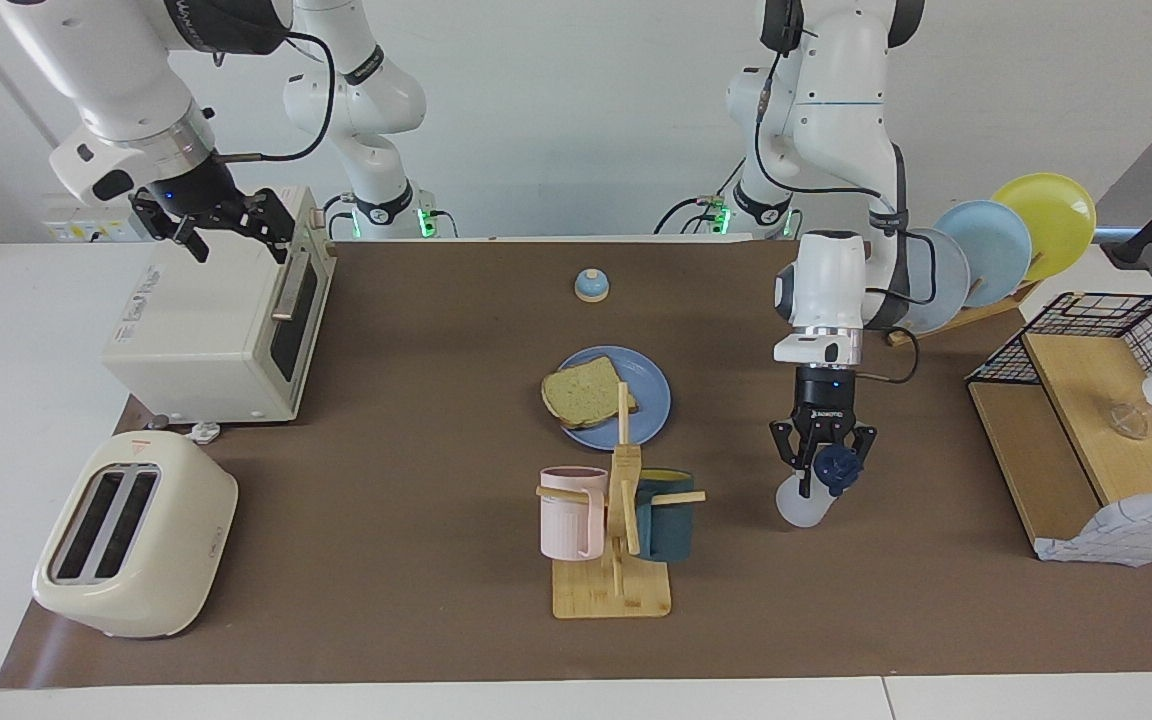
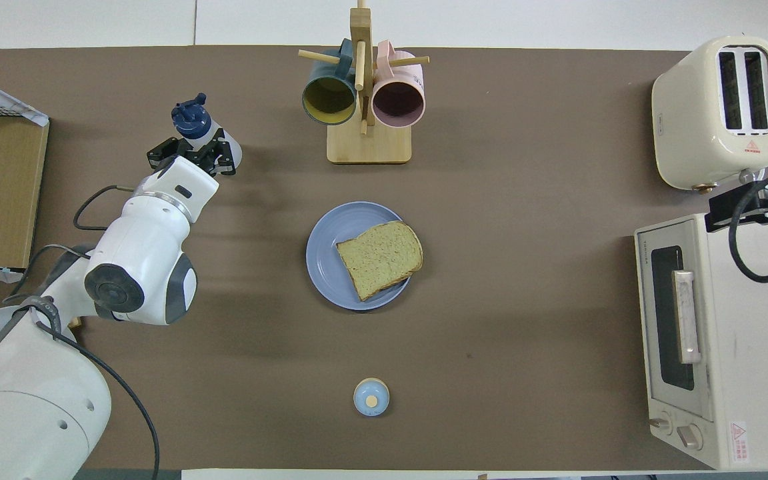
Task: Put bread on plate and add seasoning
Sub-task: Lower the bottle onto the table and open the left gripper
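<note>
Clearly the seasoning (image 1: 816, 485) hangs tilted, clamped in left gripper (image 1: 822, 470).

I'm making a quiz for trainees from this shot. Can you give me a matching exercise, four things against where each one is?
Things:
1. bread
2. seasoning bottle
3. pink mug
4. bell

Places:
A. hanging on the wooden mug rack
B. lying on the blue plate
C. held in the left claw, above the mat
D. standing on the mat, nearer to the robots than the plate

Pairs: 1-B, 2-C, 3-A, 4-D
</note>
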You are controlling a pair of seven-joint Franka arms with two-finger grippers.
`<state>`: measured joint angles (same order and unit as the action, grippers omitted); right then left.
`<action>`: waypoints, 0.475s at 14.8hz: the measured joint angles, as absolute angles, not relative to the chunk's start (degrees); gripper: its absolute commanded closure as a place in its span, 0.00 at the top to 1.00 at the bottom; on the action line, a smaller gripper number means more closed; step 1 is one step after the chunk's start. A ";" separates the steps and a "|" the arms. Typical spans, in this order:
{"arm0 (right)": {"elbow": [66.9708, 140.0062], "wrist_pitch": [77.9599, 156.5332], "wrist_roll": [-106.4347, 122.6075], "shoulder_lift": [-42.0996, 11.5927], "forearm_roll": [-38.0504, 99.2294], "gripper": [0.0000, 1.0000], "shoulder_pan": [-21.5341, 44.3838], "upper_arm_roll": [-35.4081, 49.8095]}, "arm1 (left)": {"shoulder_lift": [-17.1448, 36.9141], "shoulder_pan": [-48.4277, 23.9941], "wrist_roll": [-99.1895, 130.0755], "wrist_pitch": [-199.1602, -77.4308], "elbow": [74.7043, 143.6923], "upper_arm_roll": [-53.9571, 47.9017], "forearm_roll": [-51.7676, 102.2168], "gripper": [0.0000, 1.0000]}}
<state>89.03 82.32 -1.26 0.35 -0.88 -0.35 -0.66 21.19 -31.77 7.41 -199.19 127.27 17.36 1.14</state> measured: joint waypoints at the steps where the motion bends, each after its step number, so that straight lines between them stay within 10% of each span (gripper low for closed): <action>1: 89.03 82.32 -1.26 0.35 -0.88 1.00 -0.35 -0.66 | 21.28 -32.01 7.41 -199.19 127.49 17.35 1.14 0.00; 7: 89.03 82.32 -1.26 0.35 -0.88 1.00 -0.35 -0.66 | 22.03 -32.15 7.41 -199.43 128.24 17.35 1.14 0.00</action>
